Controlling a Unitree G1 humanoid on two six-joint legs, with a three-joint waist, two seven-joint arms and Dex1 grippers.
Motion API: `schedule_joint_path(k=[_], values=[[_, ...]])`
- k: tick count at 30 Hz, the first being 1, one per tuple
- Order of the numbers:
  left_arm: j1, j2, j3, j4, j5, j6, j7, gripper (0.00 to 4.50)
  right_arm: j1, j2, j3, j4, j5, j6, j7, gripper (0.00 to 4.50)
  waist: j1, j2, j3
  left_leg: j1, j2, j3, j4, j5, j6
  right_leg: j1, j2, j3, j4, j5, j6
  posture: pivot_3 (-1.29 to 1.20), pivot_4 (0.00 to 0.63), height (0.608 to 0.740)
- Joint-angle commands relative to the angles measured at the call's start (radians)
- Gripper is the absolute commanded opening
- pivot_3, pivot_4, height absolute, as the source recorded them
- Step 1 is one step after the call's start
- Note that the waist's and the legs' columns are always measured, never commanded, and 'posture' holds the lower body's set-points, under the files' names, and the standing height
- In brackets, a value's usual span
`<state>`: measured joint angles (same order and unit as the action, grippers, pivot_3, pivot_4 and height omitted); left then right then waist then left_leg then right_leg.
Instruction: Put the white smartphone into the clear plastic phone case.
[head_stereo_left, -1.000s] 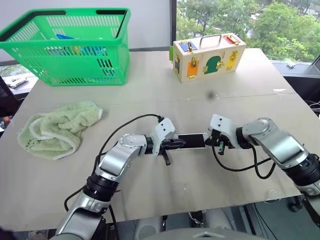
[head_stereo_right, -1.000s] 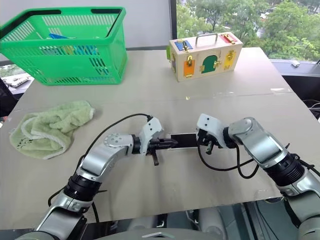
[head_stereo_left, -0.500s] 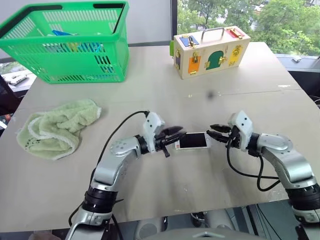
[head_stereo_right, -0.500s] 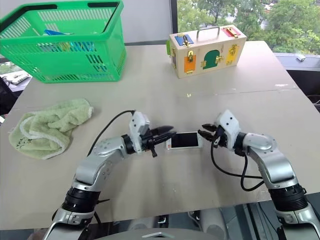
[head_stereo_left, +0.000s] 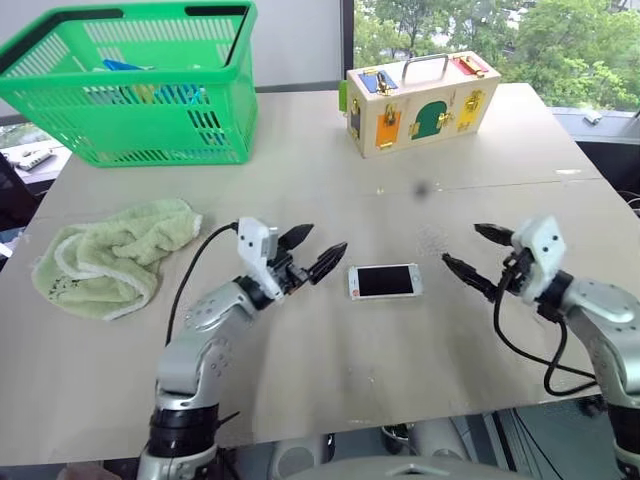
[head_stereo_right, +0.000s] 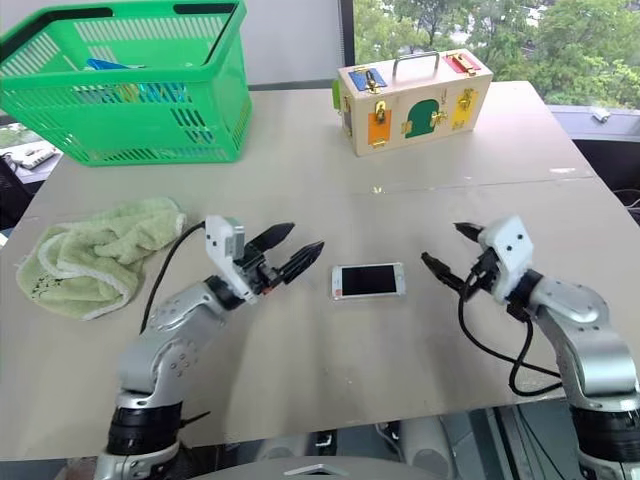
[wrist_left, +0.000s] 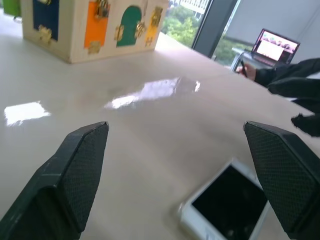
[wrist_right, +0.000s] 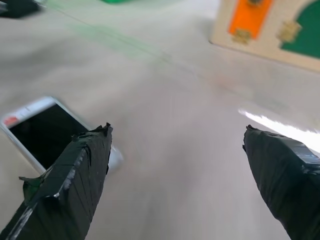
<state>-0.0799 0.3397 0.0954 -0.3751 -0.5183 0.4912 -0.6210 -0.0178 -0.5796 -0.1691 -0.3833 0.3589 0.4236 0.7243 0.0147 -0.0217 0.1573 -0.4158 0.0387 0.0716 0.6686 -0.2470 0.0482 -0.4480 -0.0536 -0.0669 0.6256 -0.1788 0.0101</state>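
Observation:
The white smartphone (head_stereo_left: 385, 281) lies flat and screen-up on the table (head_stereo_left: 330, 380), between my two grippers. A pale translucent edge shows at the phone's end (wrist_right: 114, 159); I cannot tell whether it is the clear plastic phone case. My left gripper (head_stereo_left: 329, 237) hovers open a short way left of the phone and points at it, with nothing between its fingers (wrist_left: 75, 170). My right gripper (head_stereo_left: 461, 244) hovers open to the phone's right, also empty, its fingers (wrist_right: 70, 185) spread wide. Neither gripper touches the phone.
A green basket (head_stereo_left: 130, 90) with items inside stands at the back left. A crumpled green towel (head_stereo_left: 110, 250) lies at the left. At the back centre sits a wooden lock box (head_stereo_left: 420, 100) with coloured doors and a handle. A laptop (wrist_left: 275, 42) shows beyond the table.
Both grippers went from shut at the phone's ends to open. They drew apart and rose, the left going left and the right going right. The phone now lies free on the table.

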Motion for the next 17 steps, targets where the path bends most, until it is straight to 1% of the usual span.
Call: schedule_joint_path(k=[1, 6, 8, 10, 13, 17], values=[[0.075, 0.068, 0.049, -0.092, -0.039, -0.001, -0.044, 4.46, 0.111, -0.025, -0.094, -0.063, -0.011, -0.064, -0.007, 4.5, 0.001, 0.0, 0.0, 0.0, 0.0, 0.0, 0.0, 0.0, 0.0, 0.0, 0.0, 0.0, 0.0, 0.0, 0.0, 0.0, 0.15, 0.74], [0.206, 0.138, 0.084, -0.16, -0.081, 0.002, -0.081, 4.46, 0.252, -0.014, -0.179, -0.086, -0.005, -0.124, -0.016, 4.5, -0.001, 0.001, 0.001, 0.001, 0.0, 0.001, 0.001, 0.0, -0.001, 0.0, -0.002, 0.001, 0.0, 0.0, 0.0, 0.0, 0.15, 0.74], [0.252, 0.148, 0.103, -0.186, -0.092, 0.003, -0.073, 4.46, 0.298, -0.009, -0.204, -0.096, 0.001, -0.139, -0.014, 4.5, -0.001, 0.002, 0.001, 0.001, 0.0, 0.0, 0.001, -0.003, -0.005, 0.0, -0.003, 0.001, 0.0, 0.0, 0.0, 0.0, 0.15, 0.74], [0.286, 0.148, 0.122, -0.19, -0.097, -0.001, -0.058, 4.46, 0.324, -0.005, -0.219, -0.1, 0.004, -0.149, -0.018, 4.5, -0.001, 0.003, 0.002, 0.002, 0.001, 0.0, 0.001, -0.003, -0.005, 0.0, -0.007, 0.0, 0.0, 0.0, 0.0, 0.0, 0.15, 0.74], [0.336, 0.137, 0.143, -0.179, -0.082, -0.025, -0.043, 4.46, 0.353, 0.001, -0.241, -0.099, 0.007, -0.161, -0.023, 4.5, -0.001, 0.006, 0.004, 0.001, 0.001, 0.0, 0.001, -0.003, -0.005, 0.0, -0.007, -0.001, 0.0, 0.0, 0.0, 0.0, 0.15, 0.74], [0.367, 0.136, 0.145, -0.174, -0.074, -0.038, -0.035, 4.46, 0.358, -0.003, -0.248, -0.084, 0.011, -0.174, -0.021, 4.5, -0.001, 0.006, 0.005, 0.001, 0.0, 0.0, 0.001, -0.003, -0.005, 0.0, -0.008, -0.001, 0.0, 0.0, 0.0, 0.0, 0.15, 0.74]])
